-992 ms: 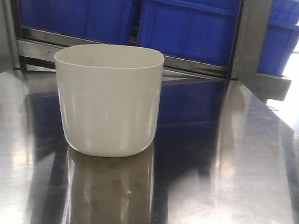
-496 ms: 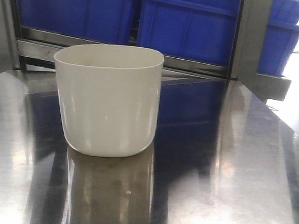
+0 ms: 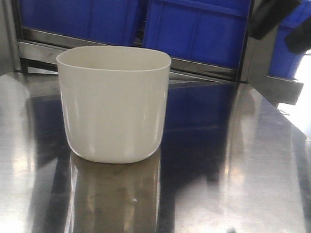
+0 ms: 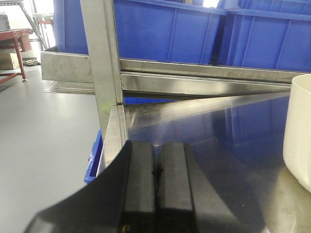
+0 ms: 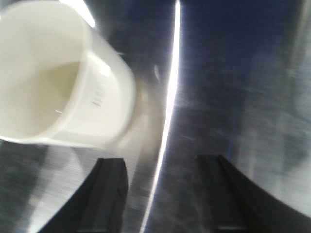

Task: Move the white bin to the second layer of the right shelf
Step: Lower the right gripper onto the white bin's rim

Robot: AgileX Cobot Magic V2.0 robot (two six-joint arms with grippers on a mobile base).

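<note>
Glossy cream-white plastic, rounded-square mouth, smooth walls tapering to a curved base: the white bin (image 3: 111, 103) stands upright on the brushed, mirror-bright steel tabletop (image 3: 237, 169). Behind the bin, blue plastic crates (image 3: 192, 29) fill a steel rack. Up and to the right of the bin the right gripper (image 5: 159, 165) hangs with its black jaws spread wide, holding nothing. Left of the bin, the left gripper (image 4: 156, 160) has its flat pads pressed together, empty. New since half a second ago: two dark fingers in the front view's top corner. The bin hasn't budged.
</note>
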